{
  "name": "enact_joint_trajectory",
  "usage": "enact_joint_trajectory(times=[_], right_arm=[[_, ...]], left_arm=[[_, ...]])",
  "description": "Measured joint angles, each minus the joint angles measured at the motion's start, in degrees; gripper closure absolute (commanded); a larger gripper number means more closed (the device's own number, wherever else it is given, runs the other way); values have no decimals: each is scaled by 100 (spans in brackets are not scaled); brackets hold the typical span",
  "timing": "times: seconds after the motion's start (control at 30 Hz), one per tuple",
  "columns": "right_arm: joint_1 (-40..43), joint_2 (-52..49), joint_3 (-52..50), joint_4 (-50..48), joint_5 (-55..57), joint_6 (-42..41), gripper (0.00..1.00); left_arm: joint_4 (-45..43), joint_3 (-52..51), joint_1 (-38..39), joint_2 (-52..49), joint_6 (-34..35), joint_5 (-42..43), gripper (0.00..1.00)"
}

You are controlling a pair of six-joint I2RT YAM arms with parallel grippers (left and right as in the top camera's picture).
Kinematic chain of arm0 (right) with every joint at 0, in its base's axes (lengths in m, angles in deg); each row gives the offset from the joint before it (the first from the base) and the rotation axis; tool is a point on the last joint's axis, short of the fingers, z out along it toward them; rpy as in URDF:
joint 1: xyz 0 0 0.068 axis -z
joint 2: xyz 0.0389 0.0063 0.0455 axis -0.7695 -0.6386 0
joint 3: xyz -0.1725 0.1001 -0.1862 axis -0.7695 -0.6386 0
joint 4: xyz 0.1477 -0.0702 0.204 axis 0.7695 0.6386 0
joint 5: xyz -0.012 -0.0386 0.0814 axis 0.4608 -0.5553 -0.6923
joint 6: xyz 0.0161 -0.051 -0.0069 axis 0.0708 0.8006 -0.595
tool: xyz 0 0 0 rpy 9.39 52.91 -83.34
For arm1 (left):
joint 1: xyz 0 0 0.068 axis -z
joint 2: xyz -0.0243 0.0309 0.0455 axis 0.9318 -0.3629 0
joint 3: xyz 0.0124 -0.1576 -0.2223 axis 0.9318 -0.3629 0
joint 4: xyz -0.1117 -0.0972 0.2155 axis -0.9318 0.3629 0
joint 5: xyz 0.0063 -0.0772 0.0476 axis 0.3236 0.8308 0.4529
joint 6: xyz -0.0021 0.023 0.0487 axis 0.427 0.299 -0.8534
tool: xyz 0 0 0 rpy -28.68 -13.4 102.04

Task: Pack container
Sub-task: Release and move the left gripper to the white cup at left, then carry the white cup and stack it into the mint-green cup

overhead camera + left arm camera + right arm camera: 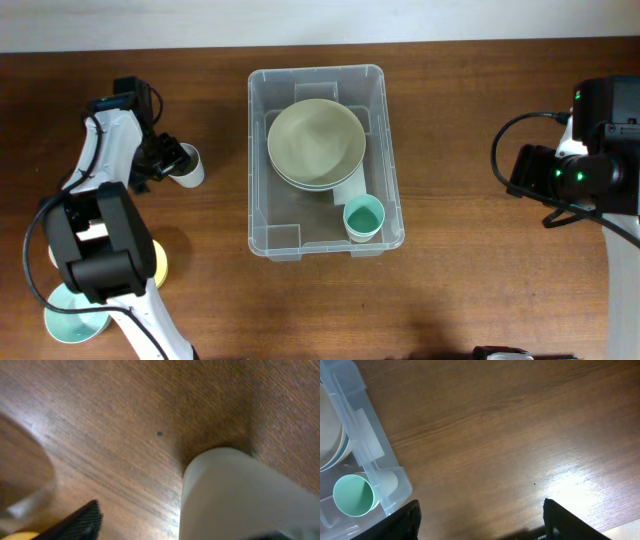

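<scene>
The container (262, 215) is a clear plastic bin in the middle of the table. It holds stacked pale bowls (316, 142) and a green cup (363, 217). Its corner with the green cup (352, 495) also shows in the right wrist view (375, 467). My left gripper (162, 158) is at the far left of the table, open around the near wall of a white cup (190, 167). In the left wrist view only the white cup's near wall sits between my fingers (175, 527), close to the right finger and apart from the left one. My right gripper (482, 527) (518, 175) is open and empty over bare wood, right of the container.
A yellow bowl (157, 262) and a pale teal bowl (68, 320) sit at the front left by the left arm's base. Cables trail at the right arm (505, 150). The table's far edge runs along the top.
</scene>
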Motion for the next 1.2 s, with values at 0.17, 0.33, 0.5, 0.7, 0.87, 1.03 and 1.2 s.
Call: enact_joint_trajectory(times=[0.17,0.33,0.5,0.7,0.87,1.03,1.2], right_arm=[[0,0,0,0,0,0,26],[0,0,0,0,0,-4,26],[0,0,0,2,0,-4,26],[0,0,0,2,0,4,26],[0,0,0,0,0,0,26],[0,0,0,-2,0,0,26],[0,0,0,0,0,0,26]], left_arm=[[-28,-2,0,-15,-42,28,100],[81,37,-2,-15,-70,138,100],[774,691,48,61,-96,254,100],[1060,1353,699,1274,-210,501,99],[1016,1565,2140,2540,-247,691,100],[839,1572,3797,2450,-214,743,99],[844,1572,4835,1910,-83,778,100]])
